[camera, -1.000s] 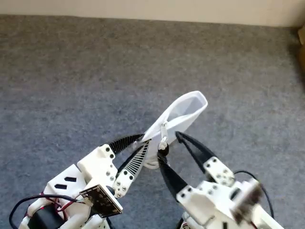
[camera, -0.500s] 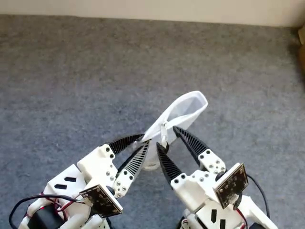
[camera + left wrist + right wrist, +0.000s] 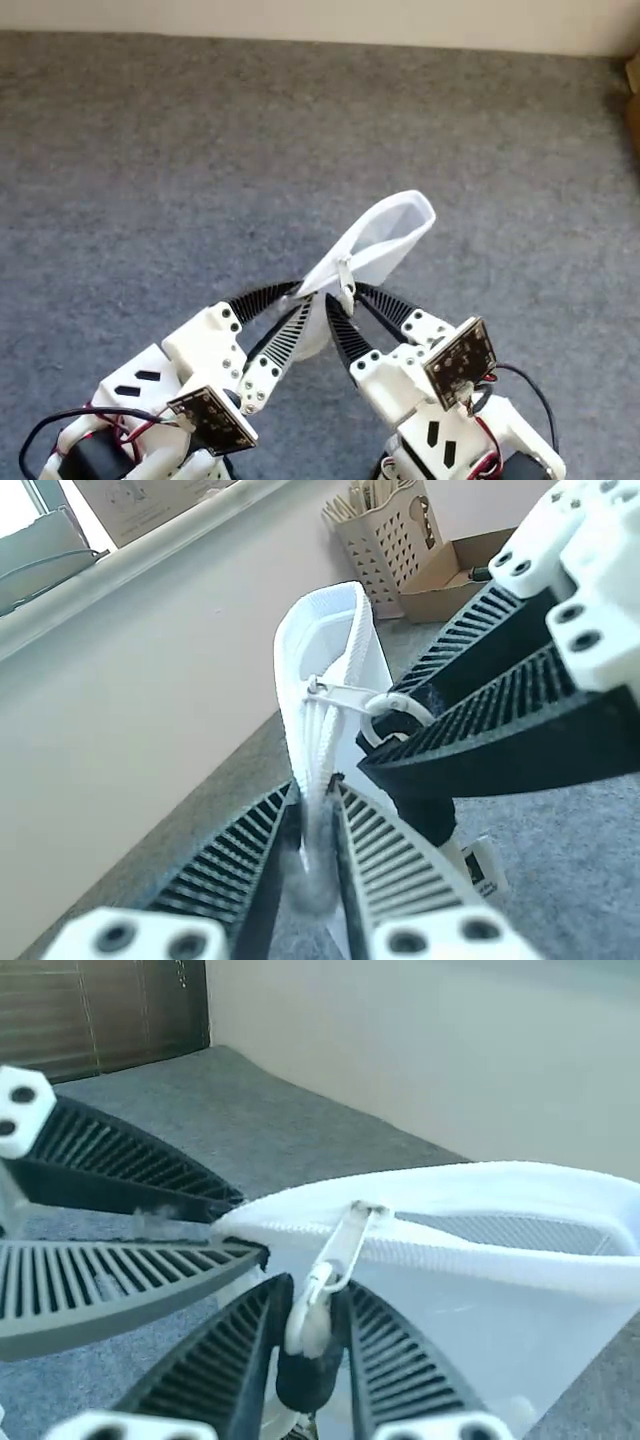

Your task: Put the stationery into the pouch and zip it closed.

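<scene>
A white mesh pouch (image 3: pixel 385 235) is held up off the grey carpet, slanting away from both arms. My left gripper (image 3: pixel 298 300) is shut on the pouch's near end; in the left wrist view its fingers (image 3: pixel 250 880) pinch the zipper edge of the pouch (image 3: pixel 325 650). My right gripper (image 3: pixel 343 300) sits just beside it, shut on the zipper pull (image 3: pixel 345 280). In the right wrist view the pull tab (image 3: pixel 335 1255) hangs down from the slider between the right gripper (image 3: pixel 310 1310) fingers, against the pouch (image 3: pixel 500 1260). No stationery is visible outside the pouch.
Grey carpet (image 3: pixel 150 170) surrounds the arms, with a pale wall (image 3: pixel 300 15) along the far edge. A slotted basket (image 3: pixel 385 525) and a cardboard box (image 3: pixel 460 565) stand by the wall. A brown object (image 3: pixel 633 90) is at the right edge.
The right gripper, wide open a second ago, has turned its wrist, moved in toward the pouch and shut on the zipper pull. The left gripper and pouch have stayed put.
</scene>
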Robot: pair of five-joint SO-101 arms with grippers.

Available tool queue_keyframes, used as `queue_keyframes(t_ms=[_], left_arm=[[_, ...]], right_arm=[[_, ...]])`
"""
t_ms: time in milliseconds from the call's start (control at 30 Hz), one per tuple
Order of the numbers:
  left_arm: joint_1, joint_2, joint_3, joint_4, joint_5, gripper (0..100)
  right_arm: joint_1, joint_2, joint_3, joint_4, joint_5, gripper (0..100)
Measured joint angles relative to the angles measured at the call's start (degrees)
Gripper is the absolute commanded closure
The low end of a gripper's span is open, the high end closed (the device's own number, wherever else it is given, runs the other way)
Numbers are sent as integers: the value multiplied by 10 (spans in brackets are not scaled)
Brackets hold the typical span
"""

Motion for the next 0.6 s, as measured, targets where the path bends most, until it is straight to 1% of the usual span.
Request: queue_keyframes(t_ms=[133, 333, 600], left_arm=[[0, 0, 0, 0, 0, 995], [0, 0, 0, 0, 0, 995], [0, 0, 0, 2, 0, 995]], right_arm=[[9, 0, 0, -3, 15, 991], [74, 0, -15, -36, 11, 991], [84, 2, -42, -84, -4, 991]])
